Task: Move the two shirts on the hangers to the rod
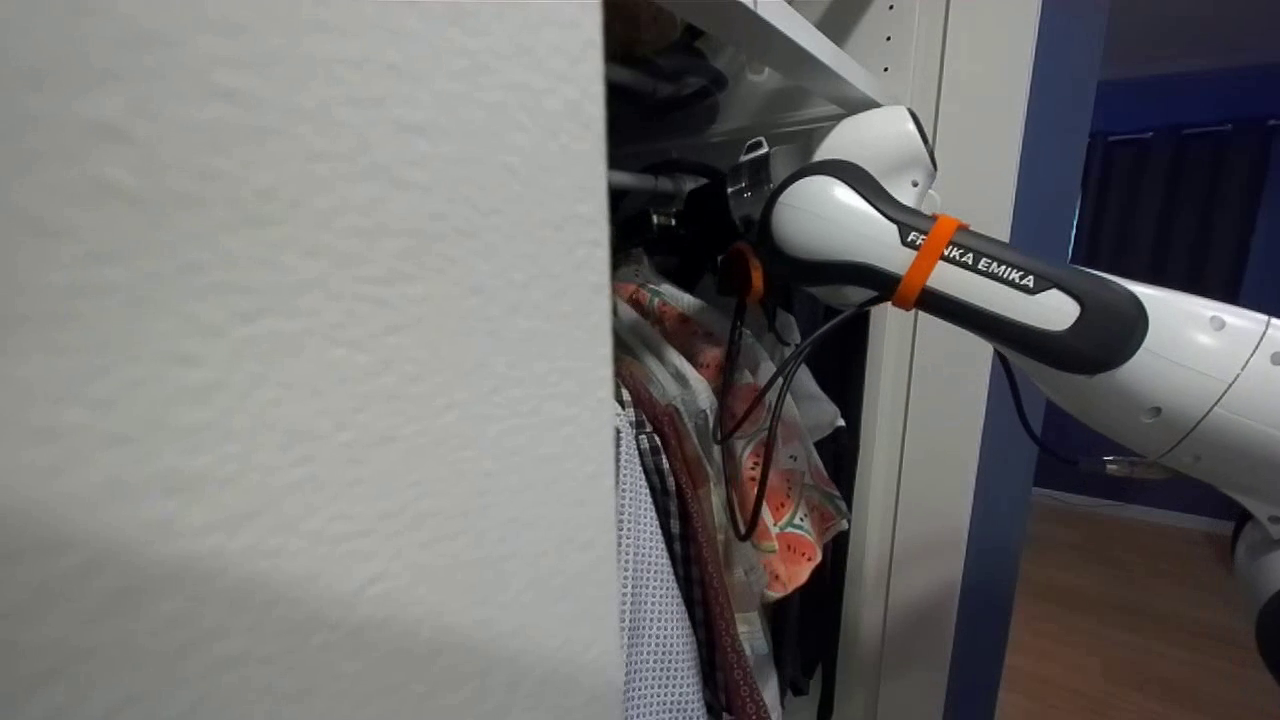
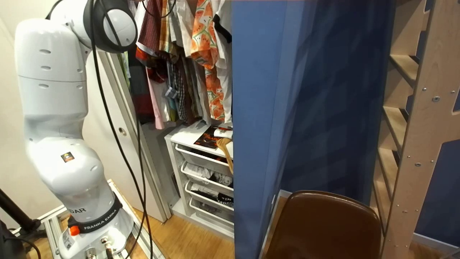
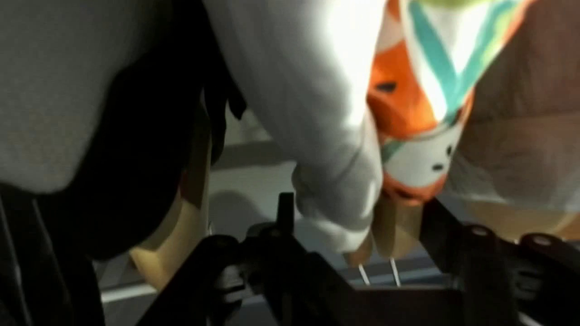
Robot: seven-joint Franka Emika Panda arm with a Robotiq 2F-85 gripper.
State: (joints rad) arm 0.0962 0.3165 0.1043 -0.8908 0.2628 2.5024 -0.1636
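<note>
In the wrist view my gripper (image 3: 361,216) is open, one finger on each side of two wooden hangers (image 3: 401,228). Their thin metal hooks (image 3: 395,271) run down behind the gripper's body, so where they end is hidden. A white shirt (image 3: 335,190) and a watermelon-print shirt (image 3: 414,113) hang from these hangers. The hanger nearer the right finger looks close to it; contact cannot be told. In an exterior view the watermelon shirt (image 1: 790,500) hangs below the wrist, and part of the rod (image 1: 645,182) shows beside the dark gripper, whose jaws are hidden there.
A white shelf (image 1: 800,50) spans above the arm. More clothes (image 1: 655,560) hang close by, and a dark garment on another wooden hanger (image 3: 174,244) is at the left. Loose cables (image 1: 765,440) dangle by the shirts. A drawer unit (image 2: 172,136) stands below.
</note>
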